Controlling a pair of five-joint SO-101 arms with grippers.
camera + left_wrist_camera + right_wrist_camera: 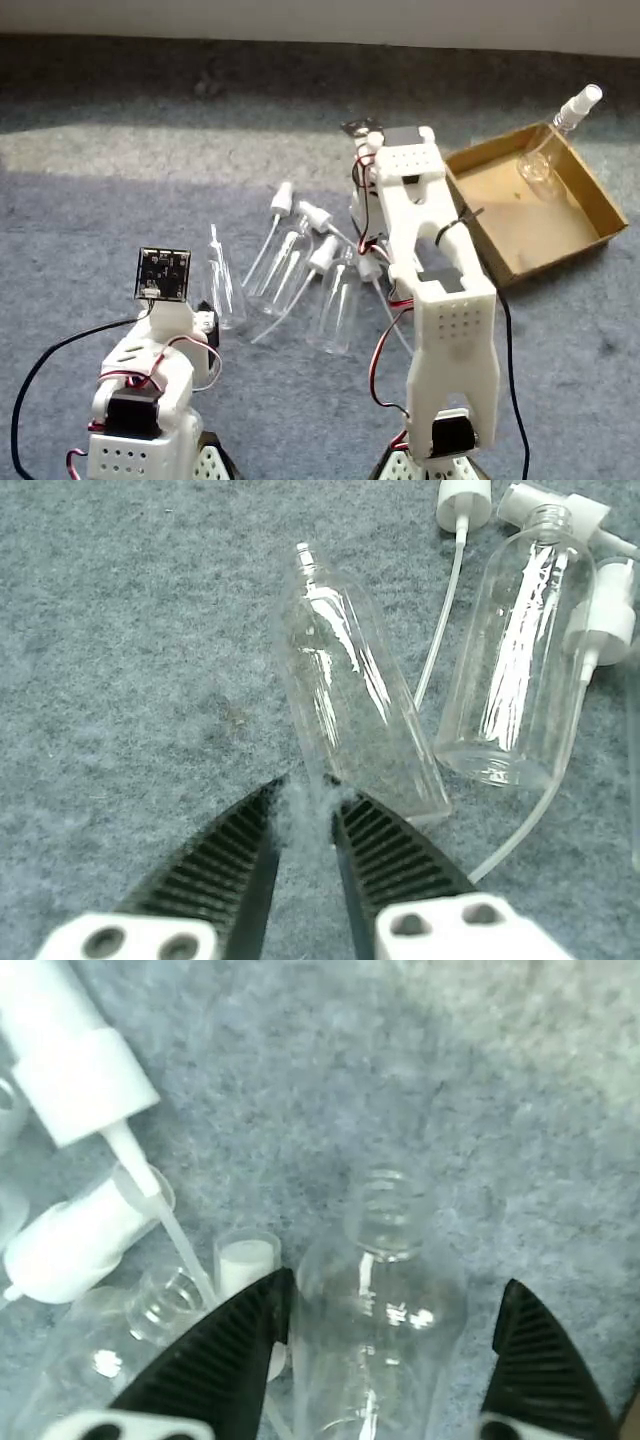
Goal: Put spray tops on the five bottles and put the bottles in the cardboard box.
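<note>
Currently the left gripper (305, 792) sits low over the carpet (120, 660). Its fingers (235, 855) are almost together, with a narrow strip of carpet between them and nothing held. Just beyond its tips a bare bottle (350, 700) lies on its side, open neck pointing away from the gripper and base just beside 1 fingertip; I cannot tell whether they touch. Past that, farther from the gripper, a second bottle (515, 660) lies the same way. A spray top (463, 495) rests near its neck with its tube trailing back toward the gripper, and another top (610, 610) lies along its far side.

The right gripper (397, 1285) is spread wide and straddles a threaded bottle (385, 1310), gripping nothing. The bottle's uncapped neck points out beyond the fingertips, and 1 finger (540, 1360) stands well apart from the glass. To the other side of this gripper lie 2 more tops, a large top (70, 1050) and a lower top (75, 1245), beside an open neck (165, 1300).

To the right of the right arm's far end stands the box (520, 225). In its far corner leans 1 capped bottle (540, 160), with its sprayer (580, 103) poking over the rim.
</note>
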